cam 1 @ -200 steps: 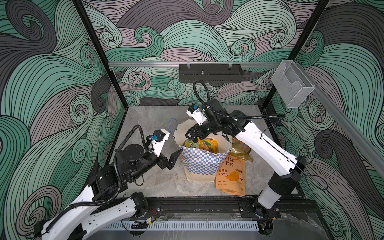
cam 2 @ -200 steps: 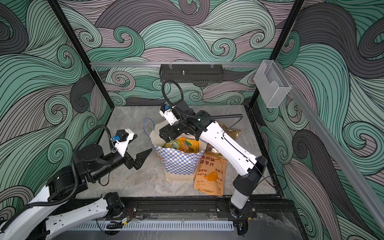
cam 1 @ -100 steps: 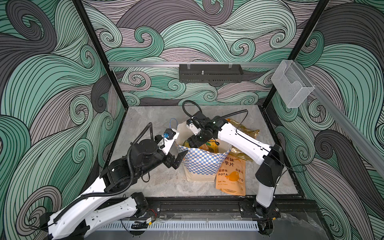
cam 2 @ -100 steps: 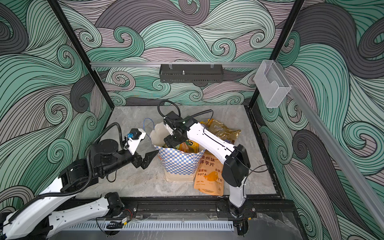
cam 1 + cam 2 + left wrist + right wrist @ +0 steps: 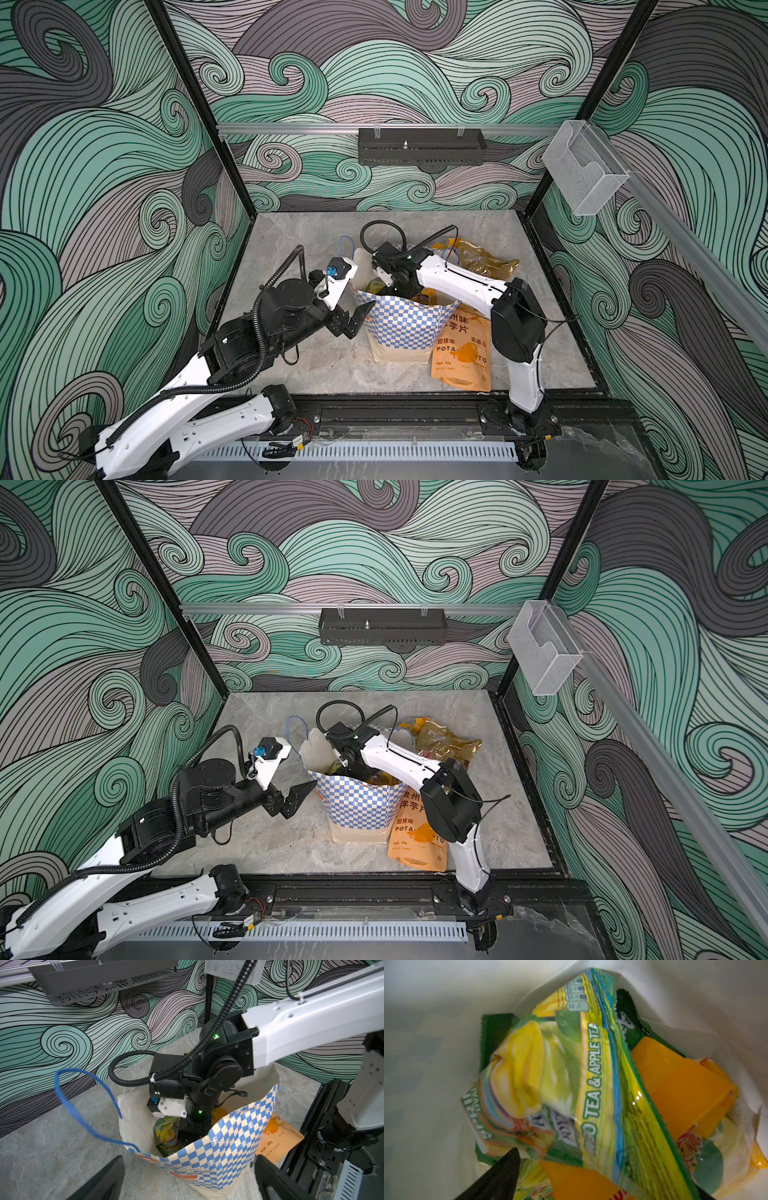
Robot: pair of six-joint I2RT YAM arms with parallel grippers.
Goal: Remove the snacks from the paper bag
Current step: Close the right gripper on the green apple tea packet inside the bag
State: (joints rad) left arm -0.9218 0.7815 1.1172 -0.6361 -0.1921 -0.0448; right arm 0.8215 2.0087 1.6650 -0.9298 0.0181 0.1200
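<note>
The paper bag [image 5: 399,328] [image 5: 357,804] stands upright mid-table, its checkered band facing front. My right arm reaches down into its mouth. In the right wrist view my right gripper [image 5: 602,1172] is open deep inside, over a green-yellow packet [image 5: 571,1068] and an orange packet [image 5: 679,1088]. Only one black fingertip [image 5: 504,1167] shows clearly. My left gripper [image 5: 359,320] [image 5: 301,800] is open beside the bag's front left edge, holding nothing. The orange POTATO pouch [image 5: 461,353] lies flat against the bag's right front. A golden-brown packet [image 5: 482,259] lies behind the bag.
A blue cord handle [image 5: 68,1103] loops out from the bag's rim toward the left. A black tray [image 5: 422,145] hangs on the back wall rail and a clear plastic holder [image 5: 586,174] on the right rail. A black frame rail [image 5: 415,407] borders the front.
My right gripper has dropped from above the bag's rim down into the bag, with the arm folding in. My left gripper has barely moved, still at the bag's left side.
</note>
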